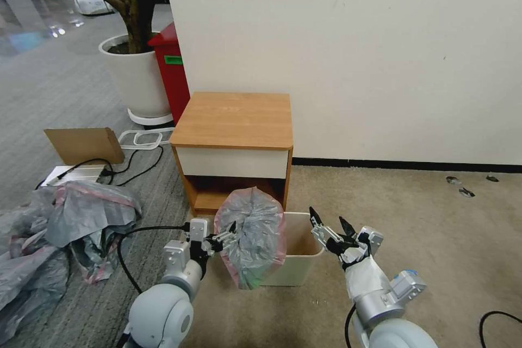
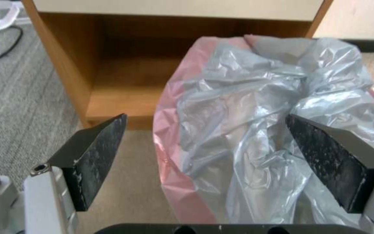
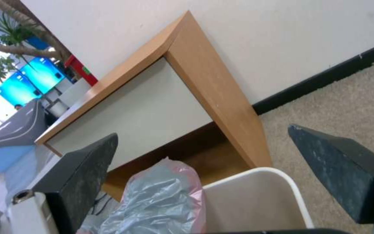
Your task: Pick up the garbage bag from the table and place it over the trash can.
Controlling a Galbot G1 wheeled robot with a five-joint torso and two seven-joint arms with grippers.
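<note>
The garbage bag (image 1: 253, 236), crinkly grey with a pink rim, hangs bunched over the left side of the cream trash can (image 1: 298, 272), which stands on the carpet in front of the wooden table (image 1: 234, 117). My left gripper (image 1: 227, 235) is at the bag's left edge. In the left wrist view it (image 2: 205, 118) is open wide, with the bag (image 2: 247, 130) lying between the fingers and against one of them. My right gripper (image 1: 327, 216) hovers open just right of the can. Through it (image 3: 202, 131) I see the can's rim (image 3: 260, 174) and the bag (image 3: 161, 198).
A heap of grey-pink bags (image 1: 49, 239) lies on the floor to the left, with a cardboard sheet (image 1: 84, 144) and cables behind it. A red bin (image 1: 171, 65) and a white planter (image 1: 136, 76) stand left of the table. The wall (image 1: 380, 65) runs behind.
</note>
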